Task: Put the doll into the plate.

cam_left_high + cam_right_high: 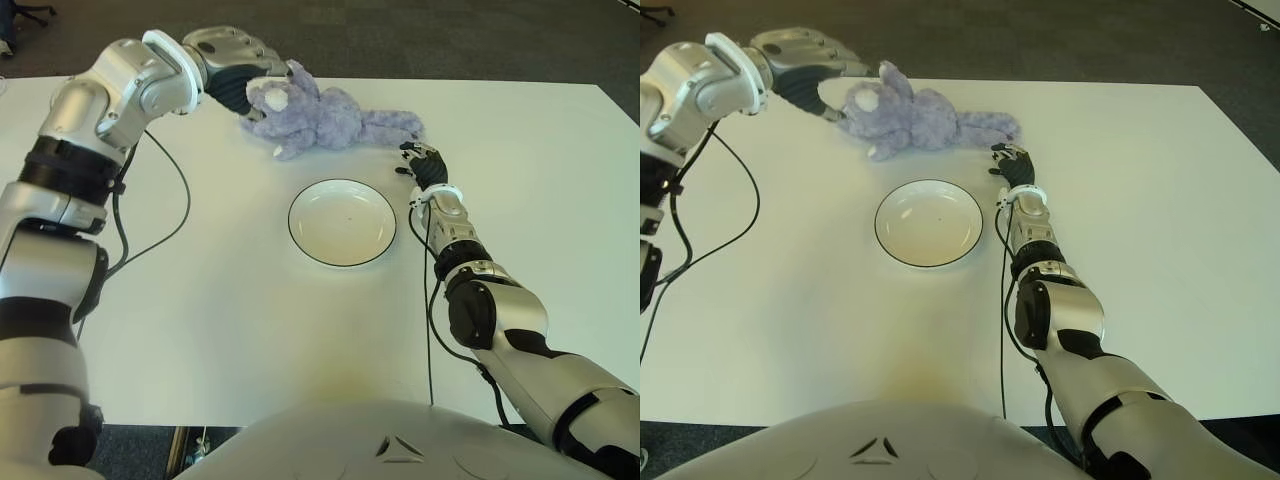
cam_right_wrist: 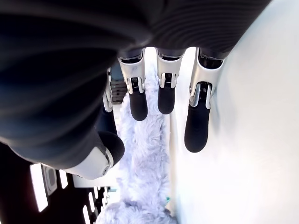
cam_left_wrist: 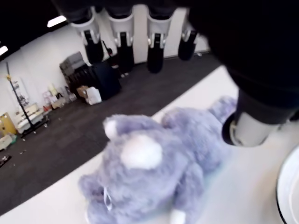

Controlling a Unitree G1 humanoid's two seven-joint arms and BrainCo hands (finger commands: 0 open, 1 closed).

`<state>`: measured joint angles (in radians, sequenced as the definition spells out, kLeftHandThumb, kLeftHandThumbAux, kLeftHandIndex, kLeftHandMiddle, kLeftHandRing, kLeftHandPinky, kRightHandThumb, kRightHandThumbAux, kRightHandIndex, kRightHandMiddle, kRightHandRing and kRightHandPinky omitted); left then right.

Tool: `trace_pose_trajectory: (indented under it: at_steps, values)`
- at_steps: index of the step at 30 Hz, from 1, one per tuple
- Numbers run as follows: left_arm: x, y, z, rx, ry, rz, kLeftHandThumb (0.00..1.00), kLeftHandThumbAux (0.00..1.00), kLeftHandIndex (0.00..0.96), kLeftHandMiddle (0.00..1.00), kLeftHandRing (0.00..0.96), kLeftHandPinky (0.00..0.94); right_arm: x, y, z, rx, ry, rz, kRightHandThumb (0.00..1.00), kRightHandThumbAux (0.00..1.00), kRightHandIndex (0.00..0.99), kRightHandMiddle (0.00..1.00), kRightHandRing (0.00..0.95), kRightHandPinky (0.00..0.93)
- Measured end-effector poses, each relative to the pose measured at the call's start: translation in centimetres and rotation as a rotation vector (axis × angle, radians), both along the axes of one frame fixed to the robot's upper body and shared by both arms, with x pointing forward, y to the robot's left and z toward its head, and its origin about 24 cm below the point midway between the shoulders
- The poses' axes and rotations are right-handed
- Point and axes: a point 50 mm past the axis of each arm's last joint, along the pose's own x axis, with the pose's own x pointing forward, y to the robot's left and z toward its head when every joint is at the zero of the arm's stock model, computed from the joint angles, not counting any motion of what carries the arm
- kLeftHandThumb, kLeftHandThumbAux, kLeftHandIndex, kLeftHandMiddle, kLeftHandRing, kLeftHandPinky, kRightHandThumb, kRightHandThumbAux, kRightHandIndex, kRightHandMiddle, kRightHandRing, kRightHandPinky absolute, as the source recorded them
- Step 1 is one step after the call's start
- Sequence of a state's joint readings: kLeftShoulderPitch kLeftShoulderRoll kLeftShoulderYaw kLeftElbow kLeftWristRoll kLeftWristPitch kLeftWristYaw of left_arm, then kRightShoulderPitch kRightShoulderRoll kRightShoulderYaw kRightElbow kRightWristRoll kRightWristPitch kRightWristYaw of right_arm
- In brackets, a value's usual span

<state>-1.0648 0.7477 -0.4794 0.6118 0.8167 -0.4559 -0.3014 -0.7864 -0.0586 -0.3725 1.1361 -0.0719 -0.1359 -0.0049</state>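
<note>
Purple plush bear doll (image 1: 325,120) lies on its side on the white desk (image 1: 540,200) near the far edge, just beyond the empty plate (image 1: 342,222), left hand (image 1: 240,75) at its head and right hand (image 1: 420,163) at its legs, both with fingers spread, holding nothing.

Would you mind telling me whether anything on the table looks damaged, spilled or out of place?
Nothing stands out. The doll lies on its side beyond the plate, which is empty and intact. The left hand is at its head, the right hand at its feet, both open.
</note>
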Motion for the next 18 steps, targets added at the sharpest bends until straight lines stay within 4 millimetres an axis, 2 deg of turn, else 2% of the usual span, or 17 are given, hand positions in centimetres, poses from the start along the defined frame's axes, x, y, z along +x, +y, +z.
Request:
trace_pose_trajectory:
  at_steps: [4, 9, 16, 18]
  values:
    - [1.4, -0.1, -0.6, -0.077, -0.052, 0.043, 0.364, 0.533, 0.030, 0.062, 0.059, 0.072, 0.0, 0.0, 0.0, 0.000, 0.000, 0.000, 0.682, 0.744, 0.395, 0.133, 0.083, 0.069]
    - [2.9, -0.4, -2.3, -0.154, -0.102, 0.114, 0.364, 0.481, 0.004, 0.036, 0.047, 0.092, -0.2, -0.1, -0.4, 0.001, 0.011, -0.004, 0.683, 0.743, 0.396, 0.135, 0.080, 0.058]
    - [3.6, -1.4, -6.5, -0.186, -0.106, 0.196, 0.350, 0.463, 0.000, 0.034, 0.052, 0.105, -0.4, -0.1, -0.6, -0.003, 0.006, -0.010, 0.683, 0.743, 0.396, 0.133, 0.076, 0.057]
    - [3.6, -1.7, -7.5, -0.188, -0.094, 0.206, 0.347, 0.461, 0.000, 0.012, 0.028, 0.052, -0.4, -0.1, -0.6, -0.002, 0.003, -0.011, 0.685, 0.743, 0.396, 0.138, 0.082, 0.065]
